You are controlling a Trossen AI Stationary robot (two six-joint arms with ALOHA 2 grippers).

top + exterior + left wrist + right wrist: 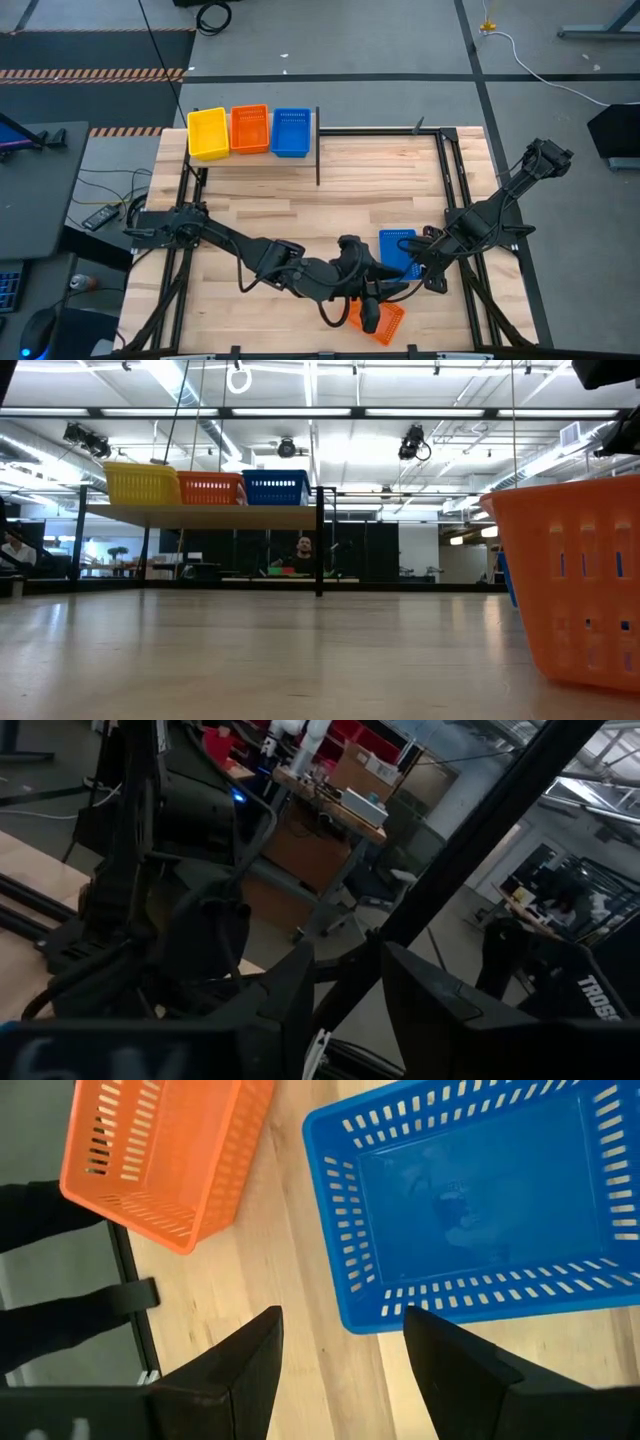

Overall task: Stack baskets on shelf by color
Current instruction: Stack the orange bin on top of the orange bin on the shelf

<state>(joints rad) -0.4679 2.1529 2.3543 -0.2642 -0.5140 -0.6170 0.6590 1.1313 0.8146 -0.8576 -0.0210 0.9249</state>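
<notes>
A yellow basket (207, 132), an orange basket (249, 128) and a blue basket (291, 131) stand side by side on the shelf (200, 516) at the far left. A second blue basket (397, 250) rests on its bottom on the tabletop right of centre. A second orange basket (385, 322) sits by the near edge. My right gripper (340, 1350) hangs open over bare wood just beside this blue basket's rim (360, 1325), pointing steeply down. My left gripper (345, 1005) is open and level, high above the near orange basket, with nothing between its fingers.
A black frame runs along the table's edges, with a post (318, 150) at the shelf's right end. Bare wood lies between the shelf and the two loose baskets. Beyond the table a person (303, 550) sits in the room.
</notes>
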